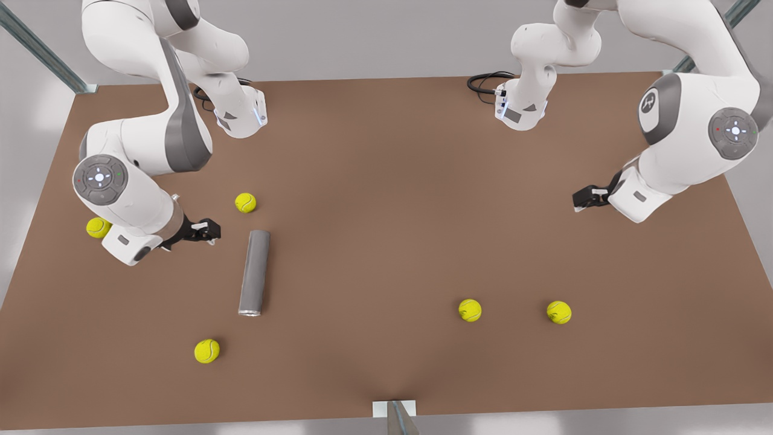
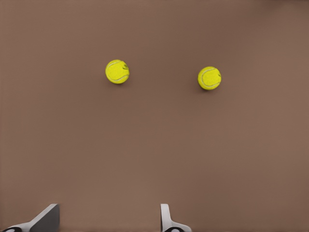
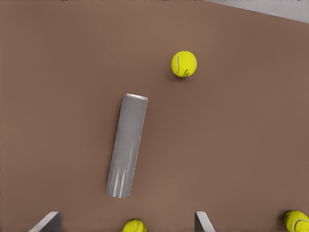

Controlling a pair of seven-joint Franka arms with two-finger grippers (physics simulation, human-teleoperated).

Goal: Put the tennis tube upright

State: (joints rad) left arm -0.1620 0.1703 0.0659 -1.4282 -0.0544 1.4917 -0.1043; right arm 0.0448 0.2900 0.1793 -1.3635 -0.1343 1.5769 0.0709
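The tennis tube (image 1: 254, 272) is a plain grey cylinder lying on its side on the brown table (image 1: 386, 181), toward the front view's left, with its silvery rim at the near end. The right wrist view has the tennis tube (image 3: 127, 152) lying flat ahead of my right gripper (image 3: 128, 213), whose fingers stand wide apart with nothing between them. In the front view my right gripper (image 1: 208, 232) hovers just left of the tube's far end, apart from it. My left gripper (image 1: 583, 198) waits open over bare table at the front view's right, also seen as the left gripper (image 2: 110, 209).
Several yellow tennis balls lie loose: one ball (image 1: 245, 202) beyond the tube's far end, one ball (image 1: 206, 350) near its rim end, one ball (image 1: 96, 228) under the arm at the left, and two balls (image 1: 470, 310) (image 1: 558, 312) at the near right. A post (image 1: 395, 417) stands at the table's front edge.
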